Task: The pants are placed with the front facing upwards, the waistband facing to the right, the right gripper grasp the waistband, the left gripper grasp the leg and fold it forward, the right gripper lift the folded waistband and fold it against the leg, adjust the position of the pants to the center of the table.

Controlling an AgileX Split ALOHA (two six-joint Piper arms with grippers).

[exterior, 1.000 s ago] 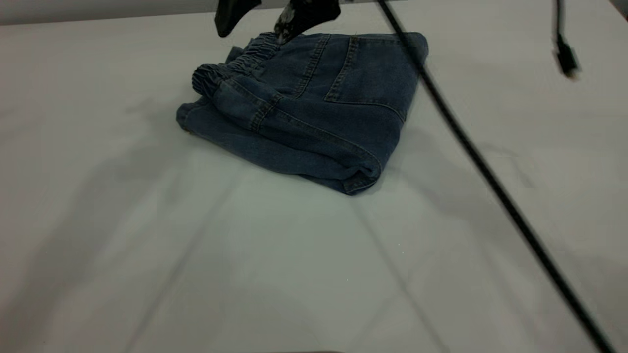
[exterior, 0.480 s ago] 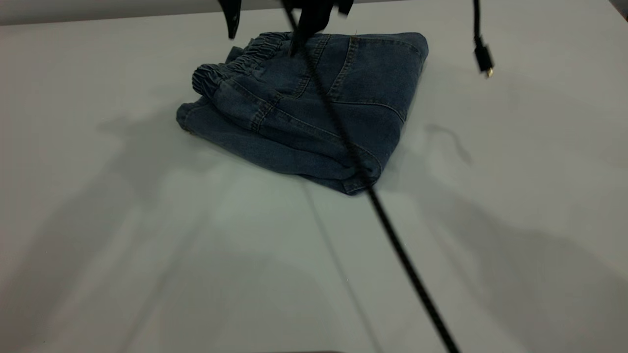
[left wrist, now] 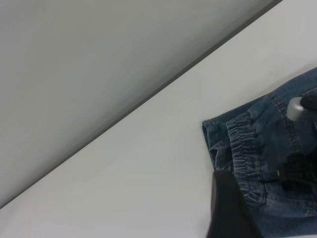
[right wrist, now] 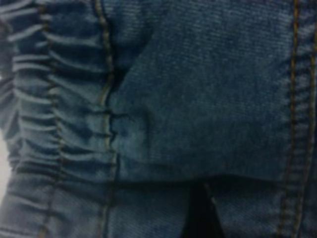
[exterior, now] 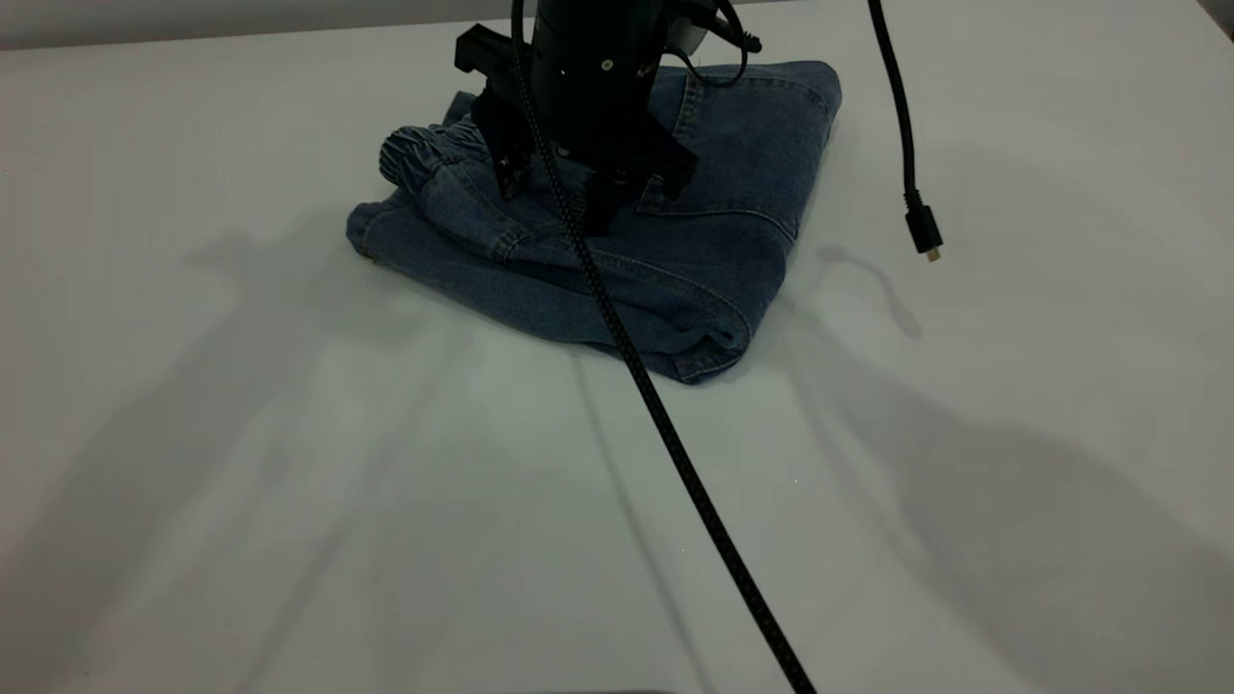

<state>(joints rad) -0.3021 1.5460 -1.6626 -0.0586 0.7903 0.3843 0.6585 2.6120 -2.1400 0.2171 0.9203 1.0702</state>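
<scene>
Exterior view, right gripper [exterior: 554, 198]: it is down on top of the folded pants [exterior: 675, 241], near the bundle's rear left, its two black fingers spread apart with their tips on or just above the denim; nothing is held.
Right wrist view: denim fills it, with the ruched waistband [right wrist: 54, 124] to one side and a dark fingertip showing at the edge, so the claw sits right against the cloth.
Left gripper [left wrist: 230, 208]: seen only as one dark finger beside the waistband end; I cannot tell how its fingers stand. It looks idle, off the bundle.
Pants: folded into a compact stack, pocket side up, lying toward the far side of the table [exterior: 289, 482], well off its centre.
Step in hand: by my reckoning the folds are done and what remains is bringing the stack to the middle.
How to do it well: press or pinch through all layers, not just the top flap, then drag slowly and low so the fold does not peel open.
Hazards: the braided cable [exterior: 675, 453] trails across the stack's front edge and a loose plug [exterior: 923, 233] hangs just beside it; either could snag.
</scene>
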